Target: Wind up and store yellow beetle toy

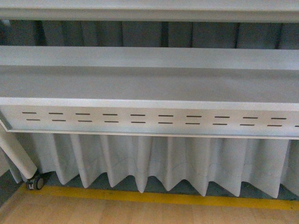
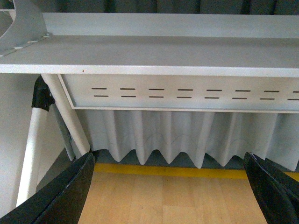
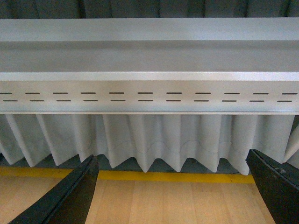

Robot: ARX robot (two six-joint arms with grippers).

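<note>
The yellow beetle toy is out of view in every frame. In the left wrist view my left gripper [image 2: 170,186] is open, its two black fingers [image 2: 70,196] wide apart with only wooden floor between them. My right gripper [image 3: 173,186] is open too, black fingers [image 3: 70,198] at either side of bare floor. Neither gripper shows in the front view.
A white metal table [image 1: 149,79] with a slotted front panel [image 1: 149,119] stands ahead, with a white pleated curtain [image 1: 154,158] hanging behind it. A yellow floor stripe [image 1: 154,197] runs along the wooden floor [image 1: 140,212]. A table leg with a caster [image 1: 35,182] is at the left.
</note>
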